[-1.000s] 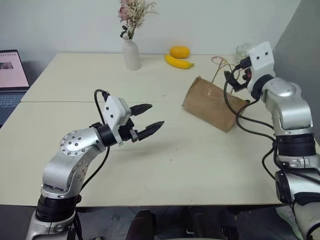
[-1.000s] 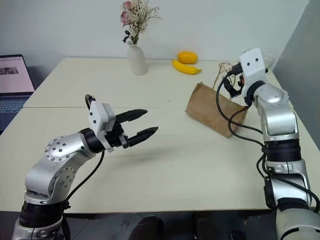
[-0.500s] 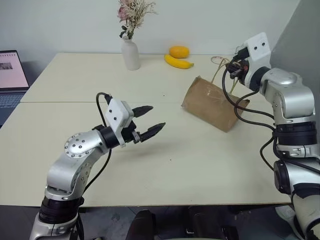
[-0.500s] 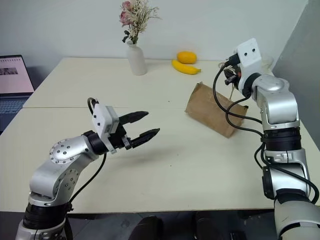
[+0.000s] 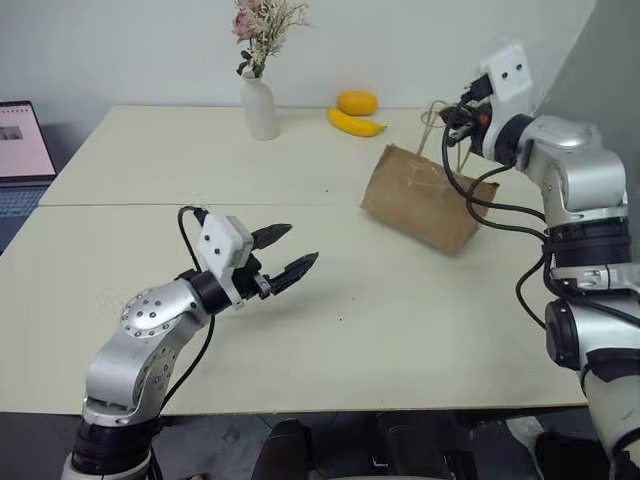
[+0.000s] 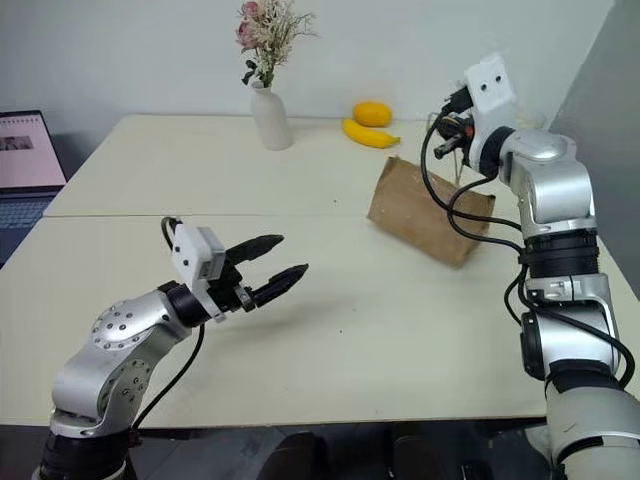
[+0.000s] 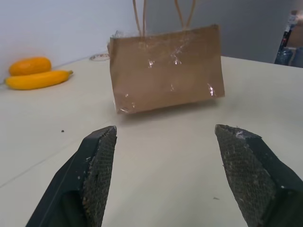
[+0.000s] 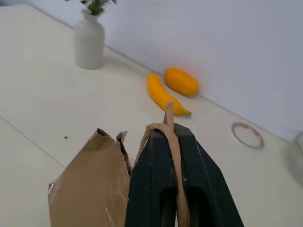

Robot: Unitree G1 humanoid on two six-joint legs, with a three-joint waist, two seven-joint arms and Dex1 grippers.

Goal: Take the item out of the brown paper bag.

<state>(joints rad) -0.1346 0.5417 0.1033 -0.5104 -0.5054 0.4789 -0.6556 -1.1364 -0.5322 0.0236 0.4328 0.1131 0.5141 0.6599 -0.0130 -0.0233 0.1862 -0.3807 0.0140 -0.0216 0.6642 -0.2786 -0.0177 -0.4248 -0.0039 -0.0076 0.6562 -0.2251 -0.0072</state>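
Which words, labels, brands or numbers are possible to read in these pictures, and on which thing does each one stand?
No text can be read anywhere in these pictures.
Laptop screen: something is displayed, too small and blurred to read.
Brown paper bag: plain, no print on the side that shows.
White vase, banana, orange fruit: no label shows.

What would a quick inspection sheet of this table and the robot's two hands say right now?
Surface: pale table, seam across it.
Job's things: brown paper bag near the right side; bottle not seen.
Clutter: banana, orange fruit, white vase with dried flowers, small ring.
Hands: left hand open, holding nothing, above the table; right hand shut on the bag's handle.
Cables: black cables along the right arm.
Surroundings: laptop at left, plain wall.
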